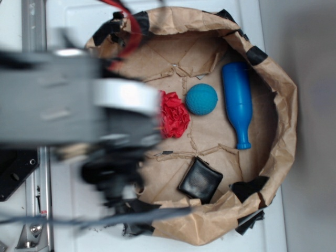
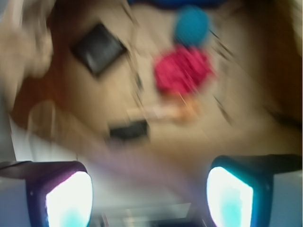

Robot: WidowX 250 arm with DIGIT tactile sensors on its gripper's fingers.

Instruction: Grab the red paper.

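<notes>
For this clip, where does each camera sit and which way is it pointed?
Exterior: overhead, looking straight down into the brown paper bag; the blurred arm covers the left side.
Wrist: on the arm, looking forward and down past the open gripper; its two fingers fill the bottom edge.
Shared: red paper, teal ball, black square pad.

A brown paper bag (image 1: 273, 84), its rim rolled down, lies open on a white table (image 1: 79, 16). On the bag's floor lie the red paper (image 1: 174, 116), a teal ball (image 1: 201, 99) just beside it, a blue bottle (image 1: 238, 102), and a black, perhaps square, pad (image 1: 200, 181).
</notes>
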